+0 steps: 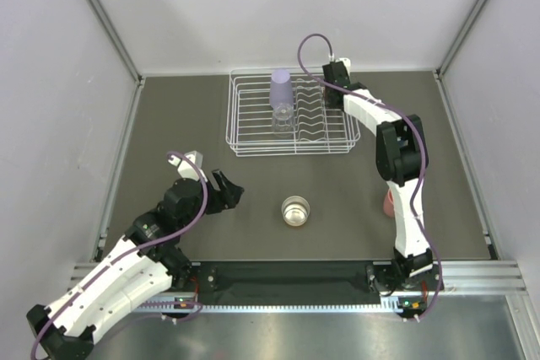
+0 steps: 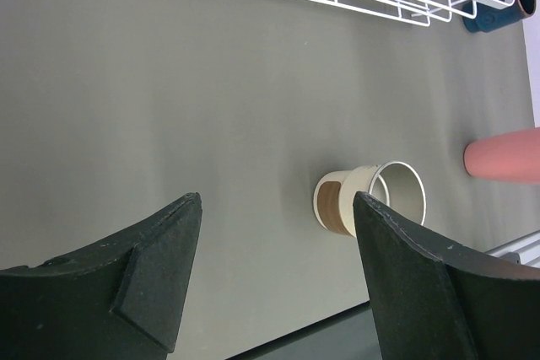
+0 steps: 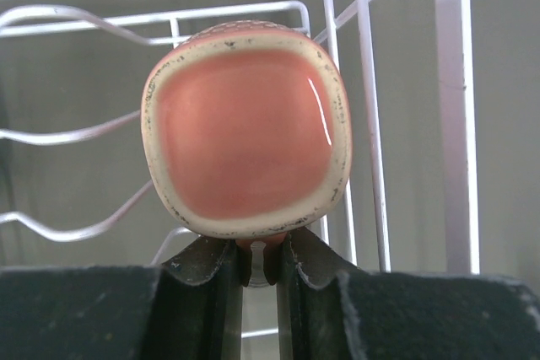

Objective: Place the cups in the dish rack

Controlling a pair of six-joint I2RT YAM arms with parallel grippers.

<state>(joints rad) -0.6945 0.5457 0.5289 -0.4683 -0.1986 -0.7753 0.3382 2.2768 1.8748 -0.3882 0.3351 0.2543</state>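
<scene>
The right gripper (image 3: 260,263) is at the far right corner of the dish rack (image 1: 287,149), w/ its fingers pressed together on a small part at the lower edge of the salmon mug (image 3: 249,145). The mug's base faces the wrist camera and the white rack wires are behind and beside it. I cannot tell if the mug touches the wires.

The lavender tumbler (image 1: 281,94) stands upside down inside the rack, in the left-centre part, next to the row of prongs.

The left gripper (image 1: 228,191) hangs over the table (image 1: 169,141) on the near left, fingers wide apart and nothing between them. The steel cup (image 1: 296,210) stands upright on the table just to its right, near the front edge, approx. in the middle, not touched by the fingers.

The pink tumbler (image 2: 506,156) is on the table further right, partly hidden behind the right arm in the top view. The dark blue mug (image 2: 498,2) sits on the table outside the rack, just beside a rack corner; seen only from the left wrist.
</scene>
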